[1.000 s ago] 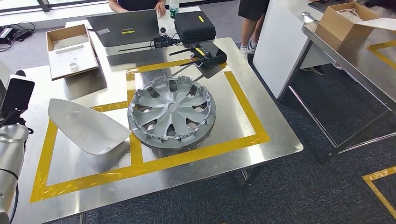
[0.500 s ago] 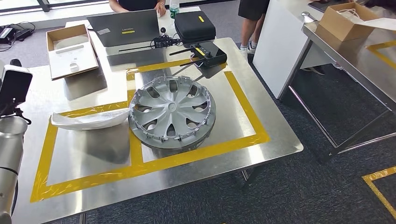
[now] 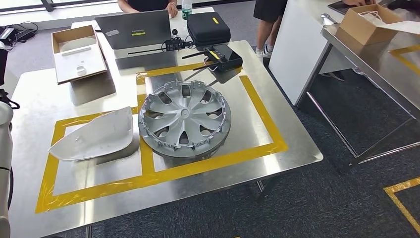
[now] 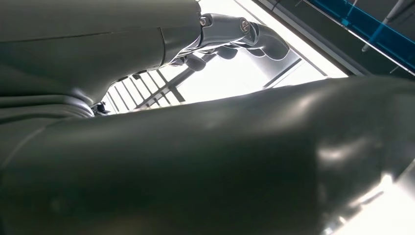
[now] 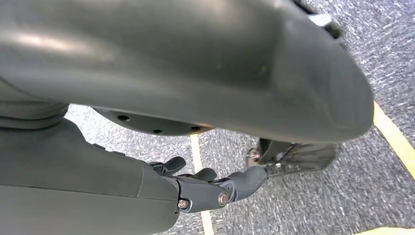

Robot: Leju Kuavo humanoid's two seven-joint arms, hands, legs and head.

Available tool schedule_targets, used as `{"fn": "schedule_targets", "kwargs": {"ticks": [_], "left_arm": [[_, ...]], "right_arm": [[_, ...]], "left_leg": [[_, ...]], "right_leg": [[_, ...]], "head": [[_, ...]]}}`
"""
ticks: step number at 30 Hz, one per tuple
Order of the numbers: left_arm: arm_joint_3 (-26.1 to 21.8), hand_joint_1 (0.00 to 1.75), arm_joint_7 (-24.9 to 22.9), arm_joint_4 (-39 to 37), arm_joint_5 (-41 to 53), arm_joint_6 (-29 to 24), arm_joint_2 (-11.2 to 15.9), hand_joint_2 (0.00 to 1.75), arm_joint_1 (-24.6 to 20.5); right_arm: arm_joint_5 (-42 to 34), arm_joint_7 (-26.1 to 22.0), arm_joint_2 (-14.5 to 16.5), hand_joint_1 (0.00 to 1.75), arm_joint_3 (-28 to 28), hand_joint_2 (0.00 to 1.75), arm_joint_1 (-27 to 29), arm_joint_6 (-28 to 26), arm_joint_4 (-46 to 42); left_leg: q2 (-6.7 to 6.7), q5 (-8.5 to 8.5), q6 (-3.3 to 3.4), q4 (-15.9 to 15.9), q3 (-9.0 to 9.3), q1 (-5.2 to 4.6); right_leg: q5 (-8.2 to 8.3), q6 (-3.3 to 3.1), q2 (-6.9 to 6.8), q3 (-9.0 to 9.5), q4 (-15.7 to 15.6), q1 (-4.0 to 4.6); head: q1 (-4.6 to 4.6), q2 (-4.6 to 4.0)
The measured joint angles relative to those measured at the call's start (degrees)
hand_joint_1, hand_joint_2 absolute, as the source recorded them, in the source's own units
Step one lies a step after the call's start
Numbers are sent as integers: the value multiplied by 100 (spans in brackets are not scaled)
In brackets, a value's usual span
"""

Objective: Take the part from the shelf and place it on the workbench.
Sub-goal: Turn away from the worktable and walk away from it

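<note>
The white curved part [image 3: 94, 136] lies on the steel workbench [image 3: 39, 94], inside the left yellow-taped square, its edge close to a silver hubcap [image 3: 184, 118] in the right square. No hand touches the part. My left arm [image 3: 4, 129] stands at the bench's left edge. In the left wrist view my left hand [image 4: 230, 36] has its fingers loosely spread with nothing in them. My right hand [image 5: 215, 188] hangs over grey carpet and holds nothing.
At the bench's far side stand a laptop [image 3: 133, 27], a black case [image 3: 208, 27], a black device [image 3: 223, 57] and an open cardboard box [image 3: 79, 52]. People stand behind [image 3: 270, 10]. A second steel table [image 3: 376, 54] is to the right across a carpet aisle.
The white part, already loose on the bench a second ago, has tipped and turned there and still sits tilted. My left arm has drawn back toward the left edge.
</note>
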State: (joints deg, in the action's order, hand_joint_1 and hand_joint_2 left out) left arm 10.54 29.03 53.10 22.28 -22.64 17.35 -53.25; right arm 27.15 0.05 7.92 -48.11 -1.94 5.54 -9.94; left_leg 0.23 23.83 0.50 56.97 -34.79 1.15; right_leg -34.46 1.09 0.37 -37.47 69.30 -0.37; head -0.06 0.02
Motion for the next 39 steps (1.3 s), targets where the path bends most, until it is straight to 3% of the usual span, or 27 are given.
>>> {"fn": "schedule_targets", "kwargs": {"ticks": [1,2,3,6,8,11,12,14,16,17,18,19,20,22,23,25,27,29,31,32,33,34,36,38,39], "left_arm": [[0,0,15,-7,-18,-2,-1,0,22],[0,0,26,-16,-30,0,-1,0,43],[0,0,35,-23,-38,3,-2,0,59],[0,0,46,-27,-42,8,-3,0,63],[4,0,50,-28,-42,15,-9,0,51],[18,0,50,-51,-43,21,-6,0,45],[24,0,50,-65,-44,19,0,0,45],[39,0,53,-102,-44,8,8,0,44],[56,0,56,-142,-45,-2,9,0,54],[64,0,58,-162,-46,-5,9,0,62],[73,0,60,-179,-48,-6,9,0,70],[79,0,62,-191,-48,-7,9,0,75],[84,0,68,-198,-48,-7,9,0,71],[93,0,88,-203,-44,-13,6,0,46],[98,0,100,-210,-42,-20,4,0,31],[106,0,122,-238,-42,-43,2,0,16],[119,0,149,-279,-48,-67,-9,0,-2],[134,0,177,-311,-60,-85,-22,0,-18],[138,0,197,-338,-73,-93,-26,0,-17],[138,0,203,-357,-80,-95,-27,0,-13],[139,0,209,-379,-90,-96,-28,0,-6],[140,0,215,-401,-101,-97,-28,0,-1],[142,0,231,-425,-121,-101,-24,0,0],[145,0,248,-432,-133,-108,-4,0,-16],[149,0,255,-436,-136,-110,4,0,-25]], "right_arm": [[1,10,-1,0,-10,0,1,2,0],[-2,23,-1,0,-22,0,1,4,0],[-5,38,-2,0,-35,0,1,7,0],[-16,56,-5,0,-57,0,-7,11,0],[-28,60,-5,0,-70,0,-17,14,0],[-37,67,-9,0,-91,0,-33,21,0],[-38,72,-10,0,-94,0,-34,23,0],[-41,87,-10,0,-97,0,-32,25,0],[-41,96,-10,0,-98,0,-29,26,0],[-40,97,-10,0,-98,0,-28,26,0],[-38,98,-10,0,-98,0,-27,26,0],[-36,100,-10,0,-98,0,-26,26,0],[-32,105,-10,0,-98,0,-27,28,0],[-22,124,-9,0,-98,0,-28,42,0],[-15,135,-9,0,-98,0,-26,55,0],[1,148,-10,0,-98,0,-17,83,0],[17,151,-17,0,-98,0,-7,111,0],[26,149,-26,0,-99,0,1,131,0],[28,141,-32,0,-99,0,2,144,0],[28,138,-37,0,-99,0,1,147,0],[30,134,-43,0,-99,0,1,150,0],[32,133,-49,0,-99,0,0,151,0],[39,133,-66,0,-100,0,-6,157,0],[43,133,-78,0,-100,0,-8,172,0],[44,134,-81,0,-100,0,-6,181,0]], "left_leg": [[6,-6,-6,11,-20,6],[11,-13,-20,27,-43,19],[13,-21,-41,48,-69,40],[5,-41,-162,138,-158,101],[-17,-79,-276,173,-199,96],[-34,-131,-426,150,-245,112],[-29,-31,-449,230,-293,121],[-22,428,-456,768,-496,118],[-24,888,-453,1538,-711,92],[-24,973,-441,1766,-725,77],[-24,946,-420,1793,-635,63],[-24,835,-389,1604,-432,47],[-24,720,-351,1249,-139,28],[-24,659,-277,501,398,-28],[-26,681,-244,285,523,-53],[-28,651,-180,202,504,-81],[-8,540,-86,159,442,-62],[11,389,-15,128,326,-37],[12,253,5,130,160,-36],[14,190,2,135,74,-36],[17,128,-8,143,-12,-36],[19,70,-23,156,-97,-34],[21,-29,-70,203,-246,-32],[27,-100,-139,241,-315,-35],[31,-137,-179,240,-324,-36]], "right_leg": [[-113,25,0,-141,321,-25],[-120,51,-2,-200,467,-51],[-18,79,-5,-146,382,-78],[438,150,-4,413,-665,-149],[535,93,27,534,-951,-143],[617,-91,38,432,-941,-122],[664,-152,30,392,-956,-123],[767,-247,12,284,-971,-110],[874,-288,9,143,-969,-70],[929,-298,7,71,-967,-50],[983,-301,6,4,-964,-33],[1034,-299,6,-57,-962,-20],[1084,-290,6,-106,-960,-11],[1182,-244,7,-180,-960,5],[1229,-211,7,-194,-963,6],[1323,-131,6,-199,-999,2],[1247,-61,8,-248,-946,-10],[776,-5,6,-411,-515,-23],[257,43,1,-587,184,-30],[164,61,0,-605,439,-35],[195,71,-1,-540,535,-39],[314,74,-2,-378,441,-44],[475,52,-6,187,-223,-47],[431,-32,5,604,-810,-19],[391,-85,11,668,-932,-1]], "head": [[1,0],[1,0],[2,0],[15,1],[17,1],[5,1],[-2,0],[-24,0],[-41,1],[-43,1],[-43,1],[-43,1],[-43,1],[-35,1],[-37,1],[-37,0],[-39,0],[-17,0],[1,0],[3,0],[5,1],[7,1],[13,1],[19,1],[24,1]]}}
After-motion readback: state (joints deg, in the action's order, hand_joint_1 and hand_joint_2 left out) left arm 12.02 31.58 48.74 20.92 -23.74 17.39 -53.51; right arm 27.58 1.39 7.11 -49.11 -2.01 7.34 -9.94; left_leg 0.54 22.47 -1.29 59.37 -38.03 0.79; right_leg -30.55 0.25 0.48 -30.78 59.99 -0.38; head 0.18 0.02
